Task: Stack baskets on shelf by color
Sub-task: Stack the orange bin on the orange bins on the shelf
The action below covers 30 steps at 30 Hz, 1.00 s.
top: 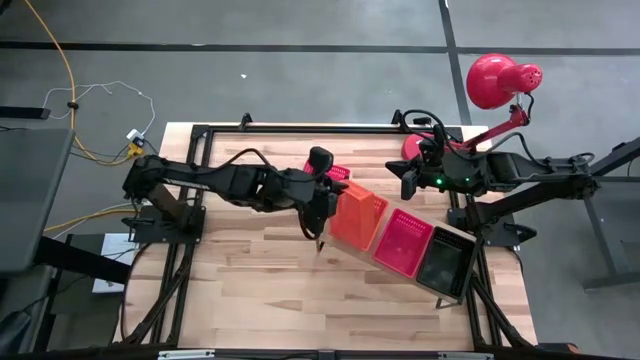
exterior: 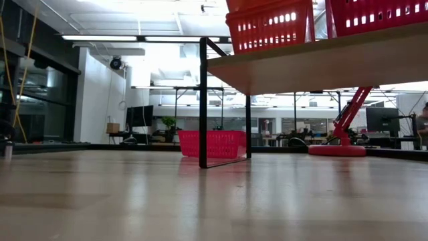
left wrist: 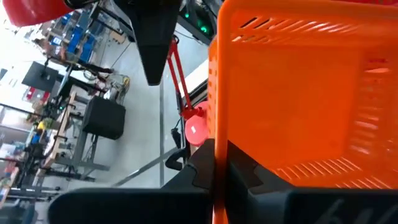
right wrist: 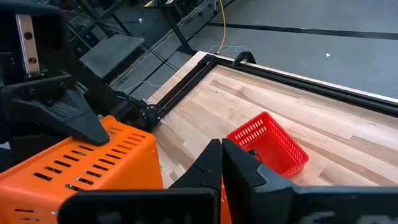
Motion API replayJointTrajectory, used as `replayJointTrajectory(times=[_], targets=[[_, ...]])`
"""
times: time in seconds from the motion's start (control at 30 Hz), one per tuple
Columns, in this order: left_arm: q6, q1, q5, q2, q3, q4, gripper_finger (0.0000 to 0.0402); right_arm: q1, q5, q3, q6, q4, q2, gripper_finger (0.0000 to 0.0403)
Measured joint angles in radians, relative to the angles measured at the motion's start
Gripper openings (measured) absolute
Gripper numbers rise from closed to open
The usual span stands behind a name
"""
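Orange basket (top: 357,220) sits at the left end of the shelf (top: 470,245), beside a red basket (top: 404,242) and a black basket (top: 443,260) farther along the board. A second red basket (top: 337,174) lies on the desk (top: 250,290), behind the shelf.

Left pincer (top: 322,215) is clamped on the orange basket's wall, one finger inside and one outside, as seen in the left wrist view. Right pincer (top: 409,178) is held closed, empty, above the desk near the lamp (top: 495,85).

Risks judged: if the rim is released off-square, the orange basket may tip off the shelf end. Any sideways drag could nudge the neighbouring red basket. The loose red basket is close to both arms and could be struck.
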<state>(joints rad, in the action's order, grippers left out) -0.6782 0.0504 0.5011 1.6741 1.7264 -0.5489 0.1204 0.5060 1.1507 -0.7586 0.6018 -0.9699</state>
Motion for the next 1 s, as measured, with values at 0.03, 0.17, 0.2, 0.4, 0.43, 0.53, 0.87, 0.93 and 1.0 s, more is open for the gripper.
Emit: replayJointTrajectory(times=[0.03, 0.17, 0.2, 0.4, 0.43, 0.53, 0.87, 0.93, 1.0], targets=[[-0.006, 0.000, 0.000, 0.000, 0.000, 0.001, 0.0000, 0.000, 0.000, 0.000, 0.000, 0.000, 0.000, 0.0000], [-0.048, 0.005, 0.000, 0.000, 0.000, 0.003, 0.0000, 0.000, 0.000, 0.000, 0.000, 0.001, 0.000, 0.0000], [-0.060, 0.008, 0.001, 0.000, 0.000, 0.004, 0.0000, 0.000, 0.000, 0.000, 0.000, 0.001, 0.000, 0.0000], [-0.093, 0.011, 0.002, 0.000, 0.000, 0.001, 0.0001, 0.000, 0.009, 0.000, 0.000, 0.001, 0.000, 0.0000], [-0.093, 0.010, 0.002, 0.000, 0.000, 0.001, 0.0003, 0.000, 0.009, 0.000, 0.000, 0.001, 0.000, 0.0000], [-0.093, 0.010, 0.002, 0.000, 0.000, 0.001, 0.0011, 0.000, 0.009, 0.000, 0.000, 0.002, 0.000, 0.0000], [-0.093, 0.010, -0.018, 0.000, 0.000, 0.002, 0.0068, 0.000, 0.009, 0.000, 0.000, 0.002, 0.000, 0.0000], [-0.093, 0.012, -0.018, 0.000, 0.000, 0.002, 0.0080, 0.000, 0.009, 0.000, 0.000, 0.002, 0.000, 0.0000], [-0.087, 0.012, -0.021, 0.000, 0.000, 0.002, 0.0092, 0.000, 0.009, 0.000, 0.000, 0.002, 0.000, 0.0000]])
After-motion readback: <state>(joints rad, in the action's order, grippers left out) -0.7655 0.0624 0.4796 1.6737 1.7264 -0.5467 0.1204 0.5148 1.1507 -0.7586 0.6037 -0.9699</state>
